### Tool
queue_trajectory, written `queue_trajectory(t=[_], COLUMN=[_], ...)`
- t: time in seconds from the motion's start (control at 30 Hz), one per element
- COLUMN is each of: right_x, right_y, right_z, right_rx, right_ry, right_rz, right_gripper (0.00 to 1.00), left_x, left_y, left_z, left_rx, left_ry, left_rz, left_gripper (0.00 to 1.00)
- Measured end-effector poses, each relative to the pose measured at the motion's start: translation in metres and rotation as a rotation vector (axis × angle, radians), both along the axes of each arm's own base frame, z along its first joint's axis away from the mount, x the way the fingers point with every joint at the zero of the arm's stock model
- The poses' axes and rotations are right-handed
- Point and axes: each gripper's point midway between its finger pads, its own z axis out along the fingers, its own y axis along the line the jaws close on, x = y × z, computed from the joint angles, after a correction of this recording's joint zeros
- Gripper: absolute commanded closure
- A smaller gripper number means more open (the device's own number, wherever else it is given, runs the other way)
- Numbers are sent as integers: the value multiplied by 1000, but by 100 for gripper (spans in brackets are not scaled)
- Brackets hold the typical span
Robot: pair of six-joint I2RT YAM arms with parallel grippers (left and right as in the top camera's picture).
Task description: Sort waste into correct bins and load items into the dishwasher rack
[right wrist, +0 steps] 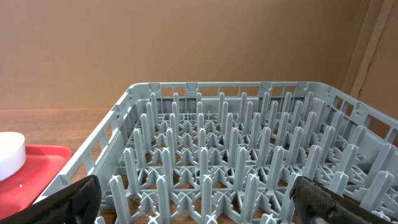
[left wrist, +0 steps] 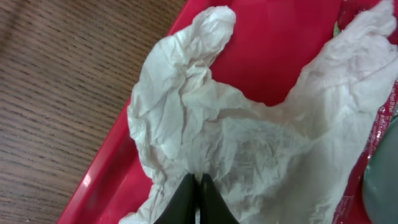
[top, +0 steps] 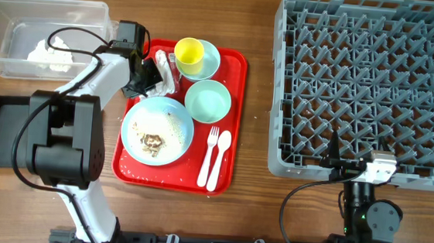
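Observation:
A crumpled white tissue (left wrist: pixel 249 124) lies on the back left corner of the red tray (left wrist: pixel 267 43). My left gripper (left wrist: pixel 199 179) is shut on its near edge; from overhead the gripper (top: pixel 152 74) sits at the tissue (top: pixel 167 67). The tray (top: pixel 237 84) also carries a pale blue plate (top: pixel 178 118) with brown scraps (top: pixel 152 141), a mint green bowl (top: pixel 208 100), a yellow cup (top: pixel 189 53) in a light blue bowl (top: pixel 209 59), and a white fork (top: pixel 209 156) and spoon (top: pixel 221 157). My right gripper (right wrist: pixel 199 205) is open before the grey dishwasher rack (right wrist: pixel 249 124).
A clear tub (top: pixel 8 12) at the back left holds another white tissue (top: pixel 51 54). A black tray (top: pixel 0 120) lies at the left, partly under my left arm. The dishwasher rack (top: pixel 278 87) fills the right side, and the right arm's gripper is at its front edge.

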Motion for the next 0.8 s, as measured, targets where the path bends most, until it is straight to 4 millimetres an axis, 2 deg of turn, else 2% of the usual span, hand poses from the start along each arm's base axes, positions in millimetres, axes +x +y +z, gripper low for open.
queue_trajectory(t=[0.13, 0.23, 0.33, 0.37, 0.4, 0.47, 0.53, 0.67, 0.73, 0.8], right_x=[0, 0, 0, 0, 0, 0, 0, 0, 0, 0], right_y=[0, 0, 0, 0, 0, 0, 0, 0, 0, 0], right_z=[0, 0, 0, 0, 0, 0, 0, 0, 0, 0], right_rx=[0, 0, 0, 0, 0, 0, 0, 0, 0, 0], right_ry=[0, 0, 0, 0, 0, 0, 0, 0, 0, 0], right_rz=[0, 0, 0, 0, 0, 0, 0, 0, 0, 0], right_gripper=[0, 0, 0, 0, 0, 0, 0, 0, 0, 0], left_x=[-2, -1, 9, 12, 15, 16, 17, 26, 31, 31], left_y=[0, 0, 0, 1, 2, 5, 11, 32, 54, 83], left_z=[2, 20, 77, 99, 130, 162, 186, 208, 221, 232], left_rx=[0, -2, -9, -8, -5, 5, 31, 104, 139, 174], left_ry=[8, -17, -160, -216, -293, -376, -445, -536, -586, -621], left_rz=[0, 0, 1, 3, 7, 16, 34, 98, 158, 248], left_gripper=[96, 96, 96, 96, 96, 96, 96, 96, 96, 96])
